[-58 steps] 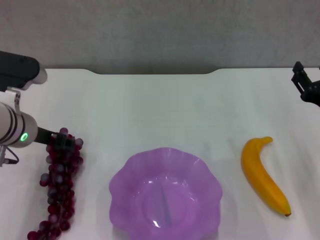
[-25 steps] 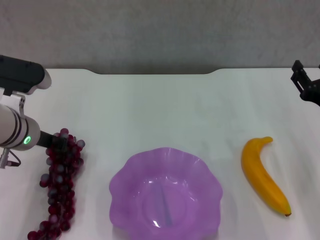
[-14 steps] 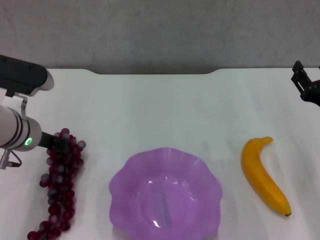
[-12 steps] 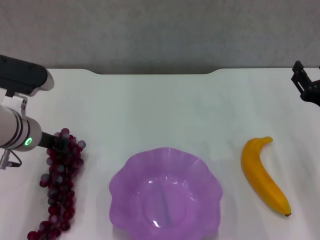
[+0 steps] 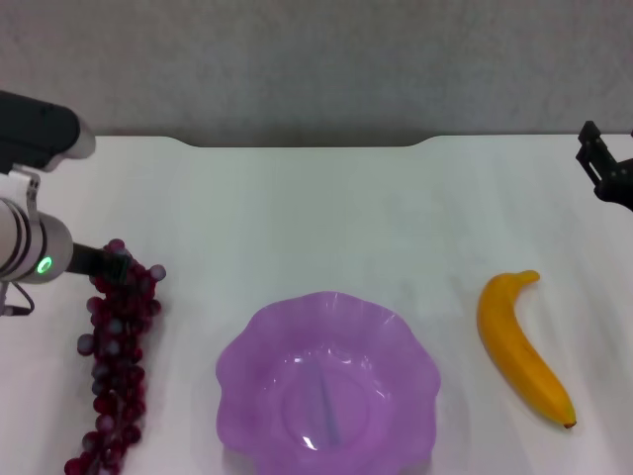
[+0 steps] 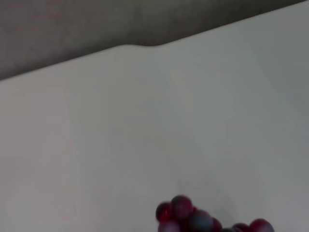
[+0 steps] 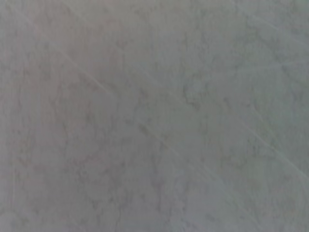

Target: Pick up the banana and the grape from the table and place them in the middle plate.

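The grape (image 5: 114, 336), a long dark red bunch, lies at the left of the table (image 5: 326, 218). My left gripper (image 5: 117, 265) is shut on the bunch's top end, and its fingers are buried among the berries. The bunch's top berries show in the left wrist view (image 6: 193, 217). The middle plate (image 5: 237, 346), translucent purple with a wavy rim, sits empty at the front centre, right of the bunch. The banana (image 5: 519, 346) lies on the table right of the plate. My right gripper (image 5: 603, 168) is parked at the far right edge, well behind the banana.
The table's notched far edge (image 5: 307, 144) meets a grey wall behind. The right wrist view shows only a plain grey surface.
My left gripper has moved up and slightly back with the top of the grape bunch, and the bunch has stretched out and shifted with it. The right arm, banana and plate have not moved.
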